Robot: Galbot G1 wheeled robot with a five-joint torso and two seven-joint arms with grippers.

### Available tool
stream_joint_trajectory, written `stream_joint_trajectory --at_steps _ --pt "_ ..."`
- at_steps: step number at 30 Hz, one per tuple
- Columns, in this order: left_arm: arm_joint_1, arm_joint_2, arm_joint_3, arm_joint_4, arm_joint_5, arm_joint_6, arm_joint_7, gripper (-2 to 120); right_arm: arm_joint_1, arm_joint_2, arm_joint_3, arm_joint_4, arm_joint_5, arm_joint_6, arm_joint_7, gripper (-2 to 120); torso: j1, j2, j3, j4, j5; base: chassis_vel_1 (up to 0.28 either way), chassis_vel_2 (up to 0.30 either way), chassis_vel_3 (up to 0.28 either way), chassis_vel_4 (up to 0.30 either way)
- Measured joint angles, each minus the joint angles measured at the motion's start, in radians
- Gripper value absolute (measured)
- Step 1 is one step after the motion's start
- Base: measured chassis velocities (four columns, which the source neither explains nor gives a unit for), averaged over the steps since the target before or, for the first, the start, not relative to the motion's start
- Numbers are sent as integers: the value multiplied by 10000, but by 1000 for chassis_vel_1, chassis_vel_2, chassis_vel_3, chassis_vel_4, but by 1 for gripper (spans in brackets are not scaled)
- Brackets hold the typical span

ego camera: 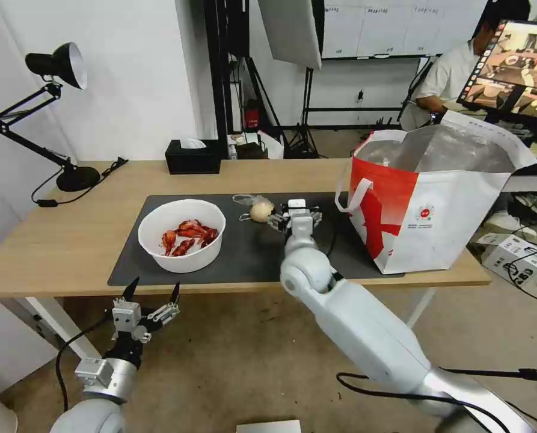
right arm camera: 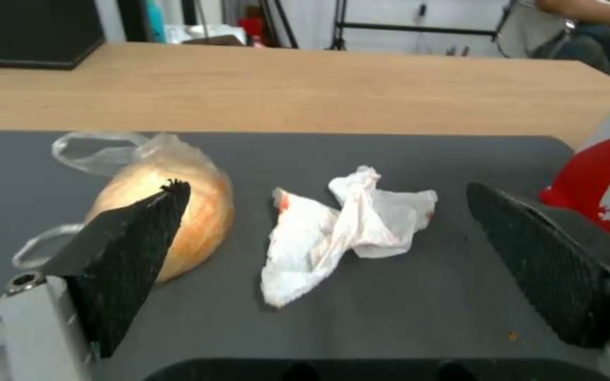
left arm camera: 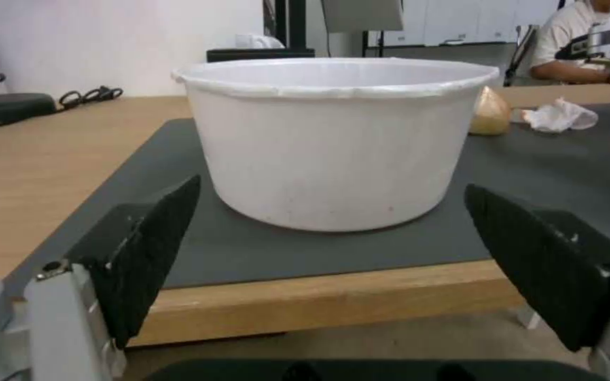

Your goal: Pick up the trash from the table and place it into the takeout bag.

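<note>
On the dark mat of the table stands a white bowl of red crayfish shells, seen side-on as the bowl. A beige ball in a clear bag lies mid-mat. My right gripper hovers open just right of it. Between the open right gripper's fingers lies the crumpled tissue, with the ball behind one finger. The takeout bag stands open at the table's right end. My left gripper is open below the front edge, facing the bowl.
A black desk lamp stands at the back left with its cord on the wood. A black tissue box sits at the back edge. A monitor and stands fill the room behind. Boxes and cables lie on the floor at the right.
</note>
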Motion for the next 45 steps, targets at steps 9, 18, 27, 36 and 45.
stream_joint_trajectory --at_steps 9,18,27,36,45 --pt "33 -50 35 -115 14 6 -6 100 430 483 74 -713 392 -292 424 100 0 0 0 0 1 0 0 0 0" --pt "111 -42 27 -148 16 18 -15 100 878 603 -5 -1644 538 -556 476 100 -1 1 -1 -1 2 0 0 0 0" --pt "103 -64 112 -140 20 34 -16 100 1252 824 83 -2664 679 -678 400 100 -1 1 0 -1 2 0 0 0 0" --pt "107 -62 69 -185 20 35 -16 100 1482 970 269 -3357 653 -709 -51 100 -1 0 0 0 2 0 0 0 0" --pt "188 -85 61 -264 32 35 -15 100 1574 1048 376 -3669 649 -708 -320 100 -1 1 -1 0 2 0 0 0 0"
